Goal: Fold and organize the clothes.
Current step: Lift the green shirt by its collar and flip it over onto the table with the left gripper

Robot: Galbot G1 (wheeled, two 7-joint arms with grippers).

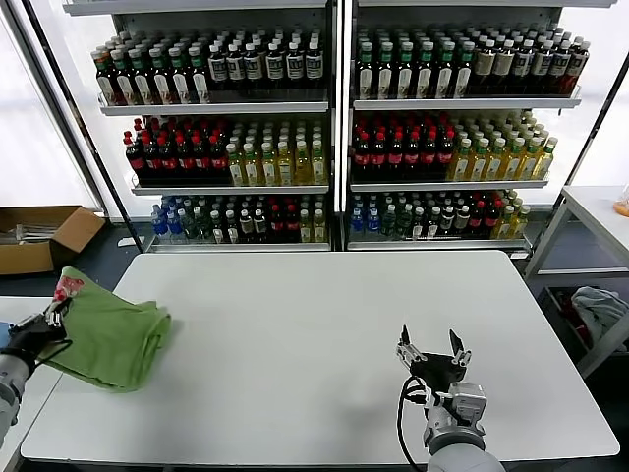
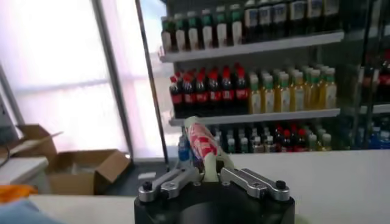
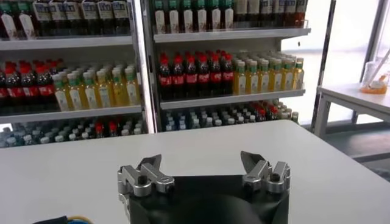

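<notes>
Left gripper (image 1: 51,317) moves above the near left edge of the white rectangular table (image 1: 324,324), its fingers pinched tight on an edge of the light green soft-fabric polo shirt (image 1: 113,339). In the left wrist view a strip of that shirt, showing its red-and-white print (image 2: 201,141), rises from between the closed fingers. The garment hangs in a loose, thick bundle above the table's left edge, with the print turned up near the gripper.

Right gripper (image 1: 432,356) hovers over the near right part of the table, well apart from the shirt, jaws spread wide and holding nothing.

Judged from how the fabric hangs, the folding looks partly done: the shirt is doubled over into a compact shape, but its edges are rounded and uneven rather than squared, and it has not been set down in a tidy place. Flattening, a final fold and placing seem still to come.

Counted: one green shirt bundle is visible; whether it holds more than one garment cannot be told. Two grippers, more than one table. Behind stand shelves of bottles (image 1: 226,69), and one brown cardboard box (image 1: 39,236) sits on the floor at left.
</notes>
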